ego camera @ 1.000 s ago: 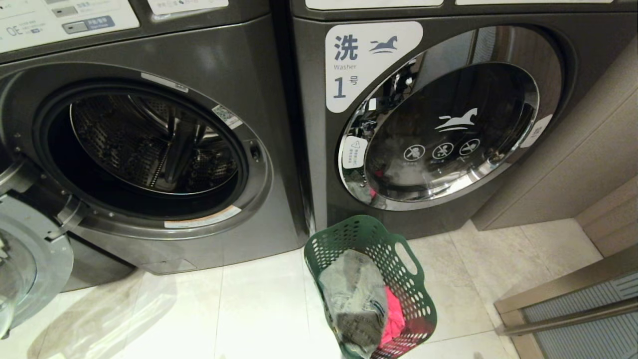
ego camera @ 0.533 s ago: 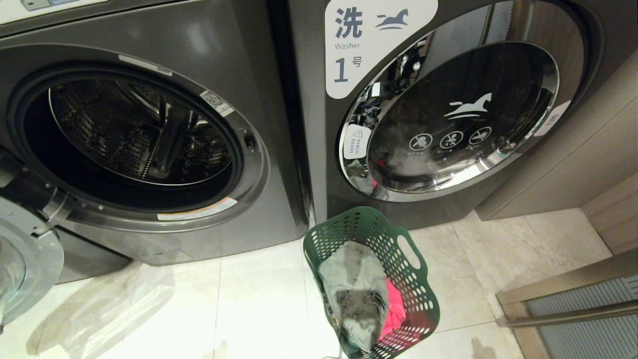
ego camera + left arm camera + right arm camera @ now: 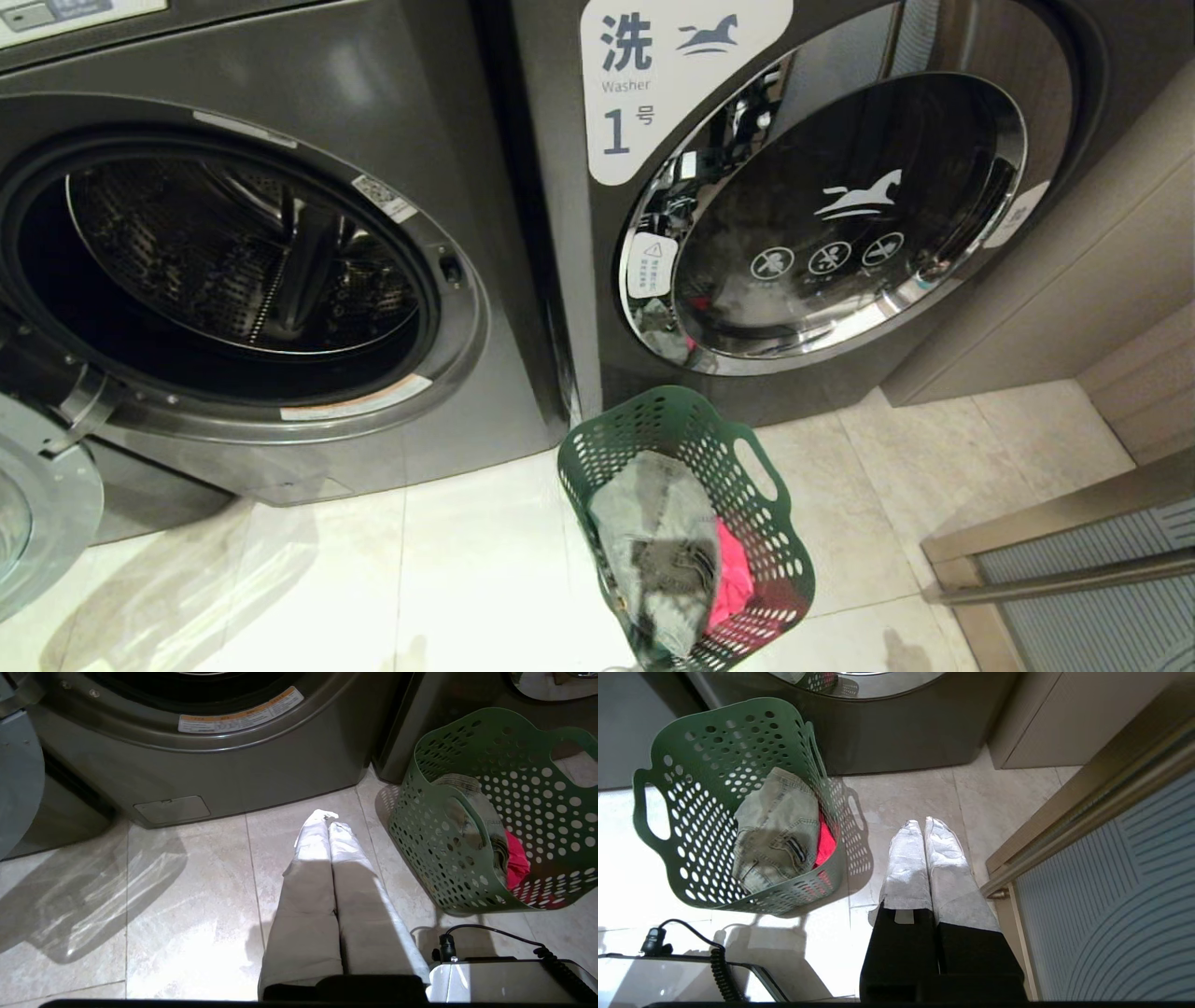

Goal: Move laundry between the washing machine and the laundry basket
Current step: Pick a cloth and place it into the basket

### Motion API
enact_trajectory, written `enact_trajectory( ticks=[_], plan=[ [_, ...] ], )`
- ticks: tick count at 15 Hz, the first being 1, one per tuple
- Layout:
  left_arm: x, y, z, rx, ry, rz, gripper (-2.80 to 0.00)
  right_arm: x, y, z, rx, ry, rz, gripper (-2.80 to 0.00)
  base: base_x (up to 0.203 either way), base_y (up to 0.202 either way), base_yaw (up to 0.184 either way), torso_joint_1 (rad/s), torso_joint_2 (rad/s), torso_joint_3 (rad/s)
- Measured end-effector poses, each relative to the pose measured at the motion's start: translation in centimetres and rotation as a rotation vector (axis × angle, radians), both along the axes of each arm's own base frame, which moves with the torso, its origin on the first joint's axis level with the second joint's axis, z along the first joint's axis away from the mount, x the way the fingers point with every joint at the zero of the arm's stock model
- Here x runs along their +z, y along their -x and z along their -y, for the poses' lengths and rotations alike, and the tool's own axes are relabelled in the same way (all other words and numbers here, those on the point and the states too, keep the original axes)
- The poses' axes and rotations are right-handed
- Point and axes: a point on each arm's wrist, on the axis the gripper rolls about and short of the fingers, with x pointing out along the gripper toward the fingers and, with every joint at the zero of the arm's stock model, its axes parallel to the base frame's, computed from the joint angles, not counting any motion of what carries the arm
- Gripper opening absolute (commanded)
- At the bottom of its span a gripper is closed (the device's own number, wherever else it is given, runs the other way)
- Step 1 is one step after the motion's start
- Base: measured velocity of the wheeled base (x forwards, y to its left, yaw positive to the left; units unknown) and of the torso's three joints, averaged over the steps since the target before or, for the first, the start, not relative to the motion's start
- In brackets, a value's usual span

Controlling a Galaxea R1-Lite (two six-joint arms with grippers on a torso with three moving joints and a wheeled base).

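Waiting to start: both arms hang parked above the floor tiles, nothing yet picked up.

With the washing machine (image 3: 233, 271) standing open, its drum dark and seemingly bare, the laundry basket (image 3: 775, 532) sits on the floor in front of the shut machine marked 1 (image 3: 812, 205), holding a grey denim garment (image 3: 653, 551) over something pink (image 3: 733, 583). The left gripper (image 3: 328, 817) and right gripper (image 3: 921, 822) both point down with fingers pressed together and nothing between them, the basket lying between the two. Next, judging by the load, one gripper must spread and reach into the basket.
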Motion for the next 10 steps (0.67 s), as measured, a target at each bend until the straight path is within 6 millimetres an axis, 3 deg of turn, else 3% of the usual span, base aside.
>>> enact_trajectory(
  ticks=[10],
  plan=[
    [0.0, 0.0, 0.0, 0.0, 0.0, 0.0, -2.8, 0.0, 0.0, 0.0, 0.001, 0.002, 0.0, -2.8, 0.0, 0.189, -0.003, 0.004, 0.0, 0.001]
  ],
)
